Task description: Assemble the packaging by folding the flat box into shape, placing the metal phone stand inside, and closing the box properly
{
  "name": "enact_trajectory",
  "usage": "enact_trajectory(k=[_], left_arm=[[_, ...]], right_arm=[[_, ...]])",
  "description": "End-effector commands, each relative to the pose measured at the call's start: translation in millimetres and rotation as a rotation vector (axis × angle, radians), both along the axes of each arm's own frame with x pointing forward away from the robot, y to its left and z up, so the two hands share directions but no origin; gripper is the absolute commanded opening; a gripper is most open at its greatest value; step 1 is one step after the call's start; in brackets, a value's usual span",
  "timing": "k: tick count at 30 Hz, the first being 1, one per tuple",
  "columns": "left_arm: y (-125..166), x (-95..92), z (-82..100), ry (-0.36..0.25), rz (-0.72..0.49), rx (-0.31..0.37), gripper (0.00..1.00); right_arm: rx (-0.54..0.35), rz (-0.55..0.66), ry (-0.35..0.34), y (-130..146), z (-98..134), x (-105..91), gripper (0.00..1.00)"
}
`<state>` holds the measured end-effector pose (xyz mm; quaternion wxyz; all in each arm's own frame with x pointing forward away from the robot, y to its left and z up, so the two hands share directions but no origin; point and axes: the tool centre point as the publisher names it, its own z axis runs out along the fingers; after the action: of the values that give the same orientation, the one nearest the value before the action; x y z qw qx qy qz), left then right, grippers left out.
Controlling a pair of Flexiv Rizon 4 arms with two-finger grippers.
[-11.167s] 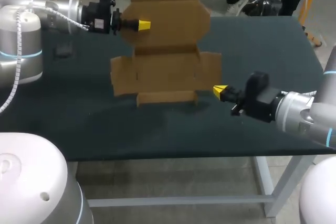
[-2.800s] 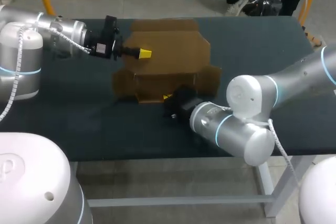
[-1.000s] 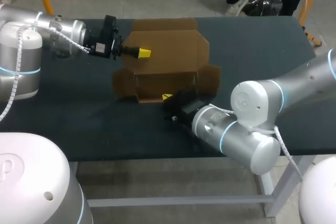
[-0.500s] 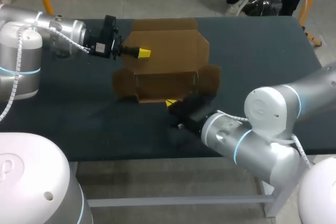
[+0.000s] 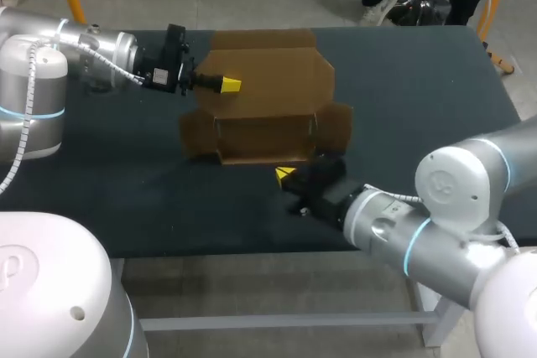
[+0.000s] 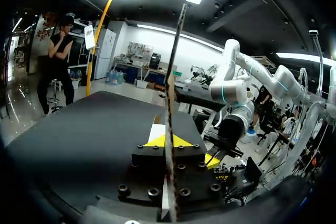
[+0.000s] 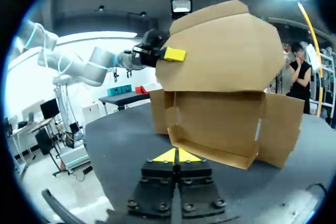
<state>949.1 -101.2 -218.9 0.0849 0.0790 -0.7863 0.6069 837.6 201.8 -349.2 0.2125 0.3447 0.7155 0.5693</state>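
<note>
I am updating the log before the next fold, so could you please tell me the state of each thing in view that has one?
cardboard box: partly folded, back panel upright, low front wall raised, side flaps spread, not closed.
left pincer: shut on the cardboard box's upright panel.
right pincer: shut, empty, in front of the box, not touching it.

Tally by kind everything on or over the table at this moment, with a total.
Cardboard box: 1
Grippers: 2 (left gripper, right gripper)
Total: 3
</note>
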Motion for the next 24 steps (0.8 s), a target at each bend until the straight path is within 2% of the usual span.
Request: enact_trajectory(k=[1, 12, 22, 24], left_arm=[[1.3, 0.0, -2.6, 0.001, -0.003, 0.002, 0.00], [1.3, 0.0, -2.6, 0.001, -0.003, 0.002, 0.00], [1.3, 0.0, -2.6, 0.001, -0.003, 0.002, 0.00], [1.3, 0.0, -2.6, 0.001, -0.003, 0.002, 0.00]], right_arm=[[0.014, 0.033, 0.012, -11.0, 9.0, -4.2, 0.00], [0.021, 0.097, 0.023, -23.5, 16.5, -13.5, 0.00], [0.020, 0.119, 0.048, -51.1, 22.0, -26.5, 0.33], [0.010, 0.112, 0.049, -57.4, 23.5, -28.3, 0.36]])
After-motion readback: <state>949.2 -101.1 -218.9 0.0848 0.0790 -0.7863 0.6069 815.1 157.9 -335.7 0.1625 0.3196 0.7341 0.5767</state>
